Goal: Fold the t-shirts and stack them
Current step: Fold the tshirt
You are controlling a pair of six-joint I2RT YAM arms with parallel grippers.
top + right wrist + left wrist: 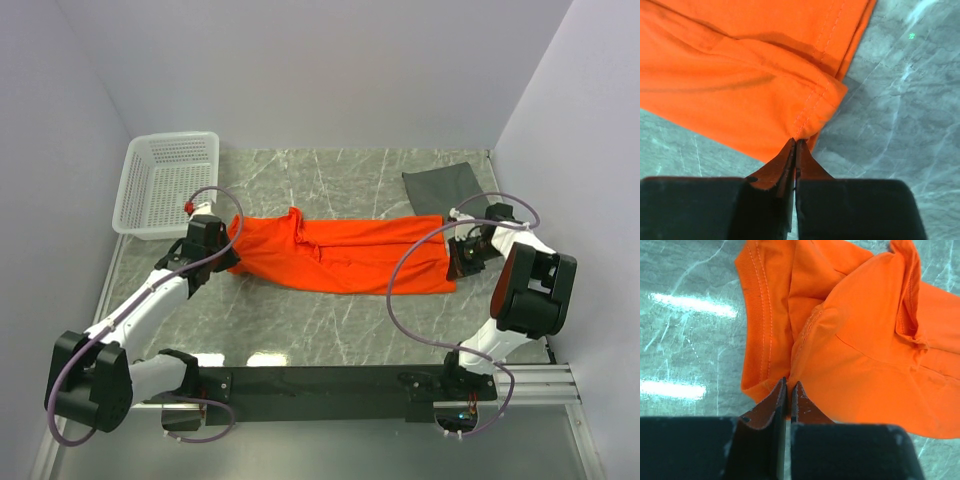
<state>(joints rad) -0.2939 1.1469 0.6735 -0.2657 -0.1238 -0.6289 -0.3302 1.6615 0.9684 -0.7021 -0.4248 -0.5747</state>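
Orange shirt (340, 255) lies stretched across the table (300, 330); grey shirt (442, 188) lies behind its right end; your left gripper (790, 387) pinches the orange neck end; your right gripper (795, 145) pinches a hem corner; the cloth looks light and limp, so grip at stitched seams.

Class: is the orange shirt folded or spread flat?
Folded: the orange shirt lies as a narrow strip, layers overlapping in both wrist views.
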